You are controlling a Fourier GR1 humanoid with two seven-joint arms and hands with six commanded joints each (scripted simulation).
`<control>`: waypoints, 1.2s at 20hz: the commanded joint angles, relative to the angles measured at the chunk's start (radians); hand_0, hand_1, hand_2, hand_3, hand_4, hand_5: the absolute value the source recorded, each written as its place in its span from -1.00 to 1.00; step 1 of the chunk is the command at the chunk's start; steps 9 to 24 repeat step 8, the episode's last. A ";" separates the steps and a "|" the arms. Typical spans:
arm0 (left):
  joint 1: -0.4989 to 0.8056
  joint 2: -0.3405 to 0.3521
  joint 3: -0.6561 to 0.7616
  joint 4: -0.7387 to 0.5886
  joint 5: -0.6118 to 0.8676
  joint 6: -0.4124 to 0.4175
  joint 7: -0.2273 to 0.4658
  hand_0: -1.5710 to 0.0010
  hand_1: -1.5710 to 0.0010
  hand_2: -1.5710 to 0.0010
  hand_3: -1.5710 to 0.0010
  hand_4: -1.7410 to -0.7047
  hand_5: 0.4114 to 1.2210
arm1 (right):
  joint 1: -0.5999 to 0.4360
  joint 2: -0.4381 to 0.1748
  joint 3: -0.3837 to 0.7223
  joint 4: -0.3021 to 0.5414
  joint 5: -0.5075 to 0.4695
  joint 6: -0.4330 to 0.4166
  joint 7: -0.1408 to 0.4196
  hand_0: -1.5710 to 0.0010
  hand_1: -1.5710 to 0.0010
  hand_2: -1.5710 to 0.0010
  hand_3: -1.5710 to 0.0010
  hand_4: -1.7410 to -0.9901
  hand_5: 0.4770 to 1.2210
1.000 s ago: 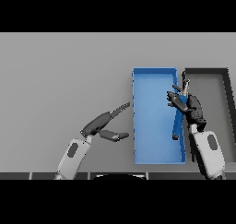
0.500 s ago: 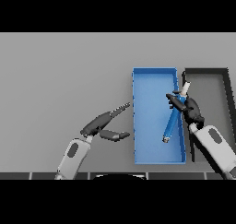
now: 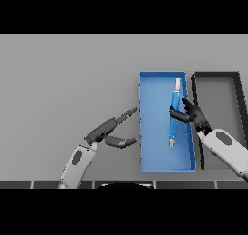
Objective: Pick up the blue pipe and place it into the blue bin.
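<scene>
Head view: flat grey desk (image 3: 63, 74) carrying a rectangular blue open-top bin (image 3: 145, 132) toward the right side, long axis running from the near edge to the far edge. Just beside it on the right, a dark grey, almost black rectangular bin (image 3: 215, 75) of similar shape, reaching the right edge of the view. Long slim blue pipe with a pale tip at each end (image 3: 174, 125) is inside the blue bin's outline, right half, lengthwise, far tip near the bin's far wall, near tip about three quarters of the way down the bin floor. Right hand (image 3: 193, 113) comes in from the lower right over the wall between the two bins, hand open, fingers right of the pipe and thumb over its middle; pipe let go. Can't tell whether the pipe is touching the bin floor or is just above it. Left hand (image 3: 109, 130) is over bare desk just left of the blue bin, fingers straight and relaxed, pointing at the bin's left wall, thumb spread below; holding nothing, not touching the bin.
</scene>
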 commanded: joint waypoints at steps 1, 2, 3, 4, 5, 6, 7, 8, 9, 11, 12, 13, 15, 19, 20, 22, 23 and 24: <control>-0.010 0.002 0.006 0.003 0.002 -0.001 0.001 1.00 1.00 1.00 1.00 0.56 -0.79 | -0.004 0.000 0.000 0.006 0.001 0.013 -0.002 0.95 0.95 0.96 0.99 0.68 -0.30; -0.003 0.007 0.006 0.000 0.002 -0.001 -0.011 1.00 1.00 1.00 1.00 0.56 -0.79 | -0.005 0.005 0.012 -0.003 0.007 0.011 0.000 0.96 0.96 0.96 0.99 0.71 -0.33; -0.009 0.006 0.009 0.004 0.004 -0.002 -0.003 1.00 1.00 1.00 1.00 0.56 -0.79 | -0.001 0.001 0.011 -0.007 0.006 0.016 -0.007 0.97 0.97 0.97 0.99 0.72 -0.35; -0.007 0.004 0.005 0.000 0.002 0.000 -0.007 1.00 1.00 1.00 1.00 0.57 -0.79 | -0.003 -0.009 0.013 -0.012 0.010 0.026 -0.007 0.98 0.98 0.98 0.99 0.75 -0.36; -0.003 0.001 0.001 -0.009 0.003 0.000 0.003 1.00 1.00 1.00 1.00 0.57 -0.79 | -0.004 -0.013 0.018 -0.013 0.015 0.035 -0.007 0.98 0.98 0.98 0.99 0.75 -0.37; -0.003 -0.002 -0.001 -0.012 0.002 0.002 0.006 1.00 1.00 1.00 1.00 0.57 -0.79 | -0.003 -0.011 0.023 -0.015 0.018 0.044 -0.013 0.98 0.98 0.98 0.99 0.75 -0.37; 0.000 -0.005 -0.006 -0.020 0.000 0.002 0.012 1.00 1.00 1.00 1.00 0.57 -0.79 | -0.005 -0.009 0.023 -0.006 0.019 0.048 -0.012 0.98 0.98 0.98 0.99 0.75 -0.37; 0.001 -0.007 -0.010 -0.018 -0.003 0.003 0.010 1.00 1.00 1.00 1.00 0.57 -0.79 | -0.013 0.001 0.027 -0.009 0.022 0.047 -0.010 0.98 0.98 0.98 0.99 0.75 -0.36; 0.001 -0.007 -0.010 -0.018 -0.003 0.003 0.010 1.00 1.00 1.00 1.00 0.57 -0.79 | -0.013 0.001 0.027 -0.009 0.022 0.047 -0.010 0.98 0.98 0.98 0.99 0.75 -0.36; 0.001 -0.007 -0.010 -0.018 -0.003 0.003 0.010 1.00 1.00 1.00 1.00 0.57 -0.79 | -0.013 0.001 0.027 -0.009 0.022 0.047 -0.010 0.98 0.98 0.98 0.99 0.75 -0.36; 0.001 -0.007 -0.010 -0.018 -0.003 0.003 0.010 1.00 1.00 1.00 1.00 0.57 -0.79 | -0.013 0.001 0.027 -0.009 0.022 0.047 -0.010 0.98 0.98 0.98 0.99 0.75 -0.36; 0.001 -0.007 -0.010 -0.018 -0.003 0.003 0.010 1.00 1.00 1.00 1.00 0.57 -0.79 | -0.013 0.001 0.027 -0.009 0.022 0.047 -0.010 0.98 0.98 0.98 0.99 0.75 -0.36; 0.001 -0.007 -0.010 -0.018 -0.003 0.003 0.010 1.00 1.00 1.00 1.00 0.57 -0.79 | -0.013 0.001 0.027 -0.009 0.022 0.047 -0.010 0.98 0.98 0.98 0.99 0.75 -0.36; 0.001 -0.007 -0.010 -0.018 -0.003 0.003 0.010 1.00 1.00 1.00 1.00 0.57 -0.79 | -0.013 0.001 0.027 -0.009 0.022 0.047 -0.010 0.98 0.98 0.98 0.99 0.75 -0.36; 0.001 -0.007 -0.010 -0.018 -0.003 0.003 0.010 1.00 1.00 1.00 1.00 0.57 -0.79 | -0.013 0.001 0.027 -0.009 0.022 0.047 -0.010 0.98 0.98 0.98 0.99 0.75 -0.36; 0.001 -0.007 -0.010 -0.018 -0.003 0.003 0.010 1.00 1.00 1.00 1.00 0.57 -0.79 | -0.013 0.001 0.027 -0.009 0.022 0.047 -0.010 0.98 0.98 0.98 0.99 0.75 -0.36; 0.001 -0.007 -0.010 -0.018 -0.003 0.003 0.010 1.00 1.00 1.00 1.00 0.57 -0.79 | -0.013 0.001 0.027 -0.009 0.022 0.047 -0.010 0.98 0.98 0.98 0.99 0.75 -0.36; 0.001 -0.007 -0.010 -0.018 -0.003 0.003 0.010 1.00 1.00 1.00 1.00 0.57 -0.79 | -0.013 0.001 0.027 -0.009 0.022 0.047 -0.010 0.98 0.98 0.98 0.99 0.75 -0.36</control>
